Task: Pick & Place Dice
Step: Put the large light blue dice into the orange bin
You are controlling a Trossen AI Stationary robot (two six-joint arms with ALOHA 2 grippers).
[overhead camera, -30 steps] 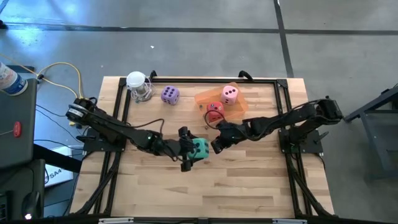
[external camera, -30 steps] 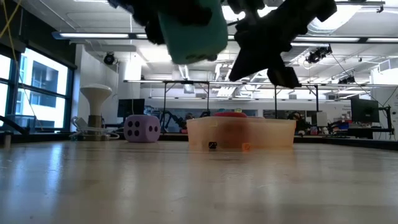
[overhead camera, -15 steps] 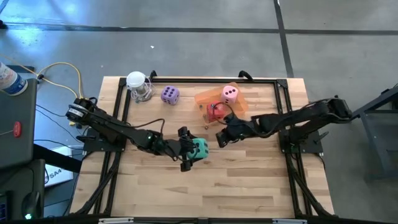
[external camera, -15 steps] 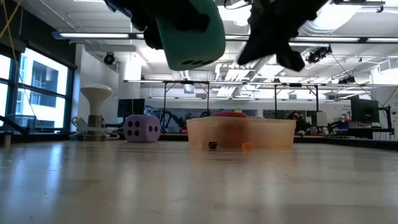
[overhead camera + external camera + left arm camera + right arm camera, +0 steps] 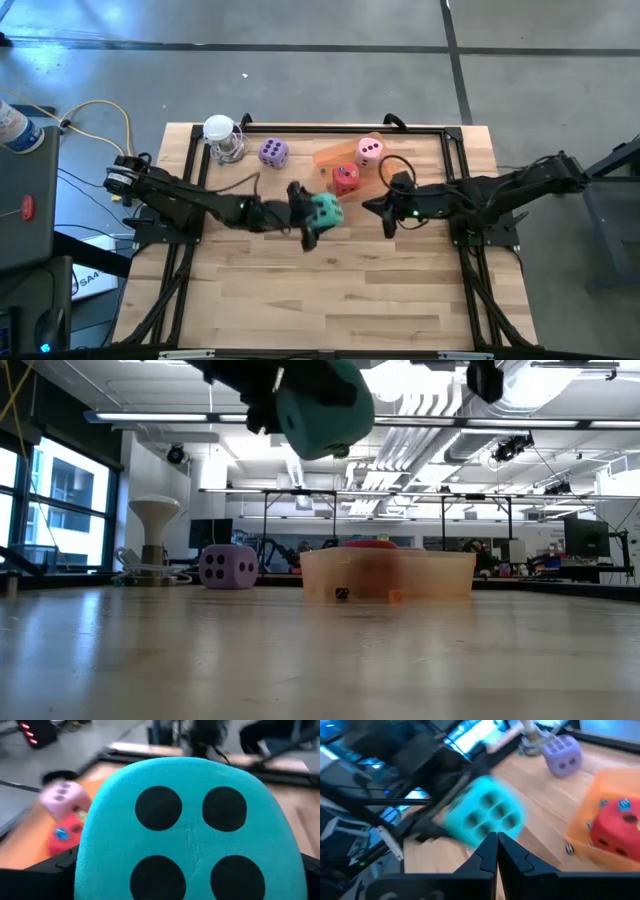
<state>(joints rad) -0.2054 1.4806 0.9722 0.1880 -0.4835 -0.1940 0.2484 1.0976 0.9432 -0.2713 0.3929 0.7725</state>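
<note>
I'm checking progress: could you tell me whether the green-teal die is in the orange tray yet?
Not yet. The left gripper holds the green-teal die in the air, beside the orange tray.

Translucent orange tray (image 5: 335,158) at desk's (image 5: 330,300) far side, right of centre. White round-topped clear cup (image 5: 223,138) near far left corner. Yellow cable (image 5: 100,108) off desk's left edge.

Robotics lab, open-plan industrial hall.
Exposed ceiling ducts (image 5: 430,405), strip lights (image 5: 150,418), big windows (image 5: 60,495), concrete floor (image 5: 300,70), monitors (image 5: 585,538) behind a wooden table (image 5: 330,290).
</note>
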